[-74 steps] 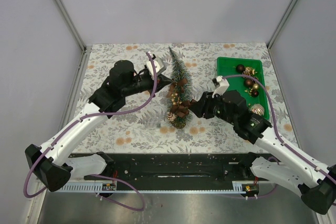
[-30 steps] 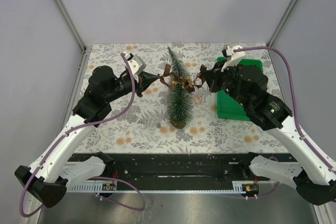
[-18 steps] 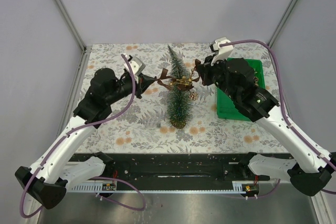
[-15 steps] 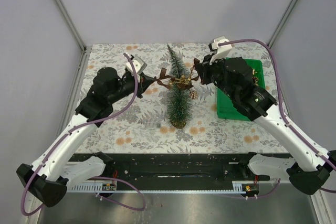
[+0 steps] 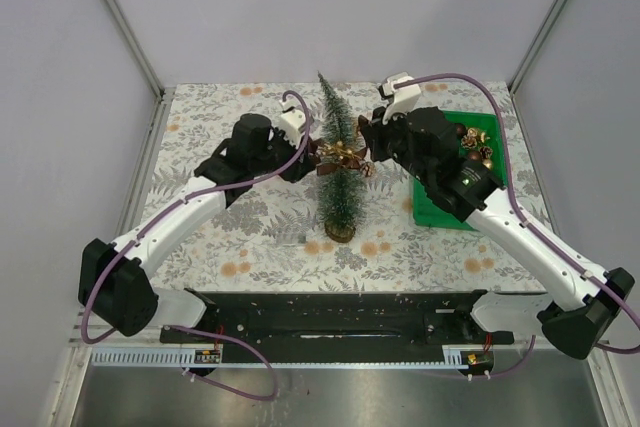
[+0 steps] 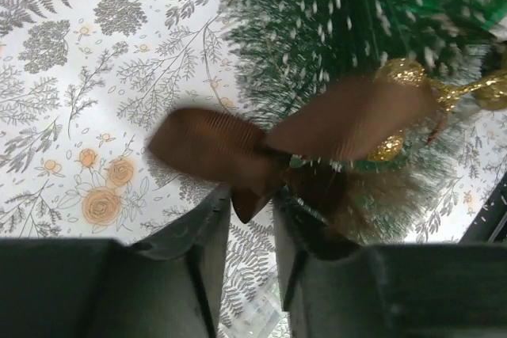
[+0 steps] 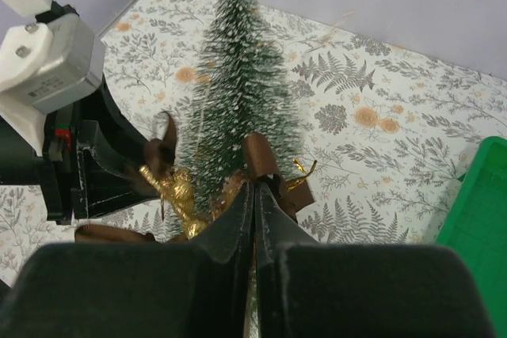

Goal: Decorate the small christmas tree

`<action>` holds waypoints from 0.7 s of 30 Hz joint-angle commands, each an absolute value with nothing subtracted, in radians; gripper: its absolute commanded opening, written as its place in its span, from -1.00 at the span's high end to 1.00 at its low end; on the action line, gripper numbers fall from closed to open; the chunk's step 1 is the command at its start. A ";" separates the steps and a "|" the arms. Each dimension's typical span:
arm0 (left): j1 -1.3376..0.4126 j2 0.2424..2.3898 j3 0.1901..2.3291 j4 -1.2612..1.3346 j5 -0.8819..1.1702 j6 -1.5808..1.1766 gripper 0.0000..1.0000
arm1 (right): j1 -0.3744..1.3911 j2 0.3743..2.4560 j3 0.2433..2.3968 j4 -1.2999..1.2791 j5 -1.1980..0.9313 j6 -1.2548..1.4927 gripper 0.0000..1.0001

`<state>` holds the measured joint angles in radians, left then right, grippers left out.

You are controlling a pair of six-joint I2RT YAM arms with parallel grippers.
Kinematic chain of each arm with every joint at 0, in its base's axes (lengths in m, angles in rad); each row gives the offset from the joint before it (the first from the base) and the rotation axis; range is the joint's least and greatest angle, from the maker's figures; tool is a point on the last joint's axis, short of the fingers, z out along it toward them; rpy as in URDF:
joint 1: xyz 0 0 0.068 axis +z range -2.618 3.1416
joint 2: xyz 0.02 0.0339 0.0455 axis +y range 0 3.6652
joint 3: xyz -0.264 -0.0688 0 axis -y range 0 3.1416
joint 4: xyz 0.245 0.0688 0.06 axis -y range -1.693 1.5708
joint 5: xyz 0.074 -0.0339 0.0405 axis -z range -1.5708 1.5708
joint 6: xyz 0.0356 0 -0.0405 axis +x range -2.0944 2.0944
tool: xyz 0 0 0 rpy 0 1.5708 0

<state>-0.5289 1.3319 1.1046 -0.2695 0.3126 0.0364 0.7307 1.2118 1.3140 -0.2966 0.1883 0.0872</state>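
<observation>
Pale grey walls [image 5: 330, 7] close off the table on the left, right and far sides, with metal posts running up at the two back corners. A floral cloth [image 5: 250, 247] covers the surface from wall to wall, up to the black rail at the near edge.

One small christmas tree [image 5: 340, 197] stands upright on its round base near the middle of the cloth. Bare cloth lies open behind it up to the far wall, in front of it down to the rail, and across the whole left side beyond the left arm.

One green tray [image 5: 432, 209] sits close to the right wall. The right arm crosses above it and hides much of it. Several baubles [image 5: 476, 150] show in its far part; their number cannot be told.

One garland [image 5: 340, 155] of brown ribbon bows and gold pieces hangs across the front of the tree at about mid-height, between the two arms.

The left gripper [image 5: 310, 159] is just left of the tree. In its wrist view the fingers [image 6: 207, 231] are open to a narrow gap, and a tail of the brown bow is loose there.

The right gripper [image 5: 366, 152] is just right of the tree. Its fingers [image 7: 238, 223] are pressed almost together, with a ribbon loop caught at the tips
</observation>
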 commanded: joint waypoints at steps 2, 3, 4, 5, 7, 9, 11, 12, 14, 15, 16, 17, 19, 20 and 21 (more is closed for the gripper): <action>-0.523 1.333 1.112 -0.132 0.460 -0.069 -0.06 | 0.736 1.232 1.281 -0.250 0.164 0.094 1.00; -0.525 1.332 1.094 -0.111 0.489 -0.087 -0.49 | 0.736 1.238 1.267 -0.245 0.157 0.101 1.00; -0.525 1.330 1.086 -0.097 0.521 -0.101 -0.97 | 0.736 1.239 1.258 -0.239 0.147 0.101 1.00; -0.525 1.328 1.077 -0.080 0.546 -0.113 -0.98 | 0.736 1.246 1.253 -0.235 0.138 0.106 1.00; -0.525 1.330 1.066 -0.063 0.592 -0.120 -0.98 | 0.735 1.250 1.240 -0.230 0.132 0.120 1.00; -0.529 1.339 1.066 -0.066 0.594 -0.120 -0.98 | 0.732 1.255 1.223 -0.222 0.118 0.138 1.00; -0.529 1.332 1.051 -0.052 0.583 -0.120 -0.98 | 0.733 1.253 1.207 -0.218 0.135 0.152 1.00; -0.529 1.322 1.040 -0.046 0.580 -0.121 -0.98 | 0.733 1.249 1.198 -0.219 0.146 0.156 0.96; -0.529 1.306 1.022 -0.046 0.578 -0.115 -0.98 | 0.732 1.223 1.180 -0.213 0.166 0.163 0.89; -0.532 1.296 1.013 -0.052 0.572 -0.112 -0.98 | 0.732 1.203 1.172 -0.212 0.176 0.166 0.85; -0.534 1.289 1.008 -0.058 0.560 -0.107 -0.98 | 0.733 1.184 1.163 -0.206 0.189 0.167 0.82; -0.535 1.279 1.003 -0.069 0.543 -0.100 -0.98 | 0.732 1.164 1.154 -0.196 0.204 0.167 0.81; -0.535 1.269 1.002 -0.100 0.493 -0.089 -0.98 | 0.730 1.143 1.141 -0.177 0.248 0.164 0.79; -0.535 1.267 1.008 -0.119 0.461 -0.077 -0.98 | 0.727 1.147 1.144 -0.170 0.268 0.161 0.78; -0.535 1.267 1.018 -0.138 0.431 -0.072 -0.98 | 0.718 1.163 1.155 -0.166 0.278 0.157 0.78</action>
<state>-0.5312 1.3155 1.0031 -0.1337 0.5220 -0.1017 0.7303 1.2015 1.1378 -0.2577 0.1883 0.1513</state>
